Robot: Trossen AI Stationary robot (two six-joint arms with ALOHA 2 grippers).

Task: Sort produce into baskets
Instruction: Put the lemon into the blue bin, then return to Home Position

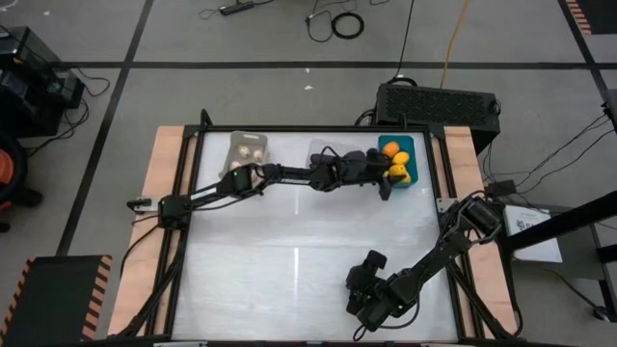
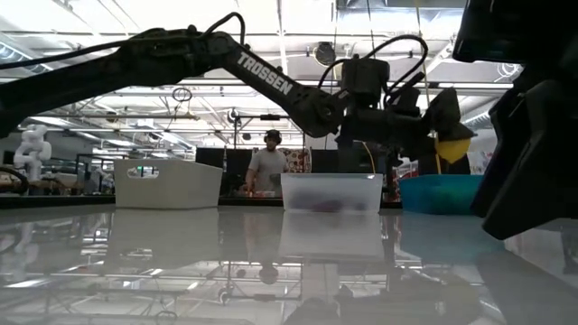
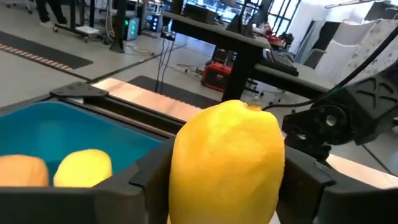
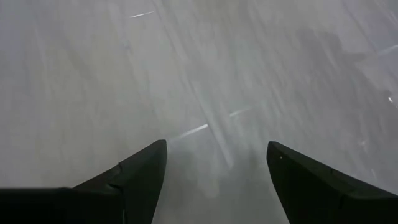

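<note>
My left arm reaches across the far side of the table, and my left gripper (image 1: 389, 179) is level over the teal basket (image 1: 411, 145), opening around a yellow fruit (image 3: 227, 158). Yellow and orange fruits (image 1: 401, 162) lie in that basket; the left wrist view shows two of them (image 3: 84, 168). The clear basket (image 2: 331, 192) holds dark purple pieces (image 2: 325, 205). The light grey basket (image 1: 247, 149) holds whitish bulbs (image 1: 251, 152). My right gripper (image 4: 217, 149) hangs open over bare table at the near right. My left gripper has the yellow fruit between its two fingers (image 3: 149, 177), one on each of its opposite sides (image 3: 180, 168). The fingers come level from the table's left. The fruit is lifted clear, above the teal basket (image 3: 56, 127).
A black vented box (image 1: 439, 101) stands just beyond the table's far right corner. The three baskets stand in a row along the far edge. The white tabletop (image 1: 289, 260) spreads between them and my right arm (image 1: 424, 265). A person (image 2: 268, 167) stands in the room behind.
</note>
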